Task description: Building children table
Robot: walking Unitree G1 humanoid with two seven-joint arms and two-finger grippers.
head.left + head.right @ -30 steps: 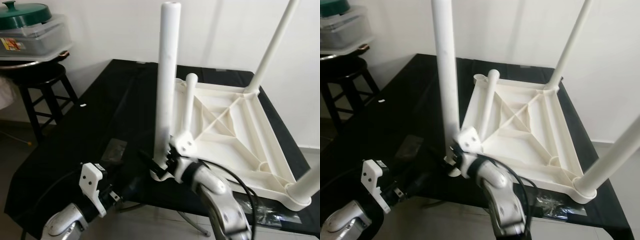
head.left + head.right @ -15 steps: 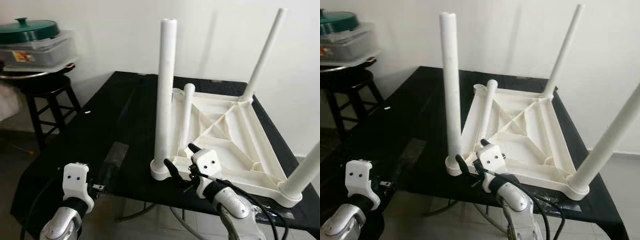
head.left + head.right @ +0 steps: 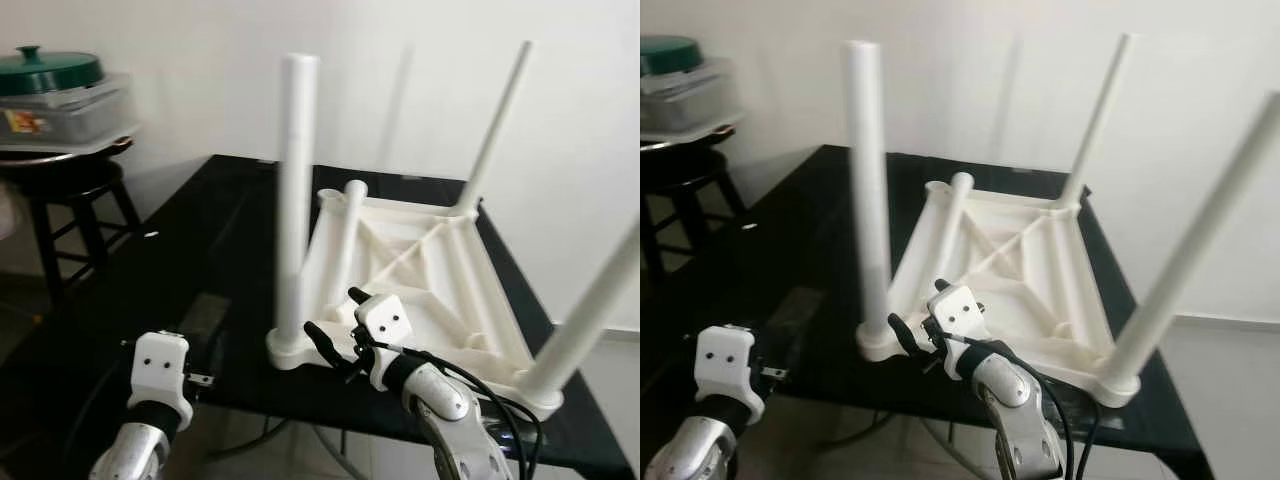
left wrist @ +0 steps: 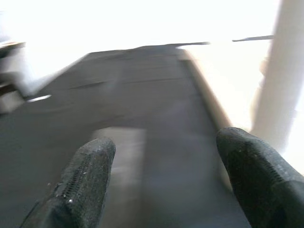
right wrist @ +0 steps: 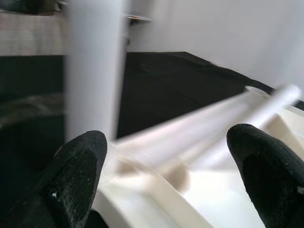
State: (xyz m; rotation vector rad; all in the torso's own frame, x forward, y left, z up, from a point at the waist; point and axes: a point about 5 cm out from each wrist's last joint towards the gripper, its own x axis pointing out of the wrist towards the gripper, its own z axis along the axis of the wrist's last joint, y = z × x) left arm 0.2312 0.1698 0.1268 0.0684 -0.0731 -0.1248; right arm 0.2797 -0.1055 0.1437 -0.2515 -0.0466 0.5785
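- The white children's table top (image 3: pixel 420 265) is laid upside down on the black table (image 3: pixel 190 260), toward its right edge, with the ribbed underside facing up.
- Three white legs are seated upright in corner sockets: the near-left leg (image 3: pixel 294 200), the far-right leg (image 3: pixel 494 130) and the near-right leg (image 3: pixel 590 310).
- A fourth loose leg (image 3: pixel 343 245) is laid slanted across the left side of the top, its upper end resting at the far-left corner socket.
- The right tool (image 3: pixel 335 335) is held at the near edge of the table, just beside the base of the near-left leg; its fingers (image 5: pixel 76 175) are spread apart and nothing is gripped between them.
- The left tool (image 4: pixel 161 190) is held low at the near-left edge of the table; its fingers (image 4: pixel 83 180) are spread apart, with bare table surface between them.
- A dark stool (image 3: pixel 80 190) carrying a clear container with a green lid (image 3: pixel 50 70) is placed beyond the left edge of the table.
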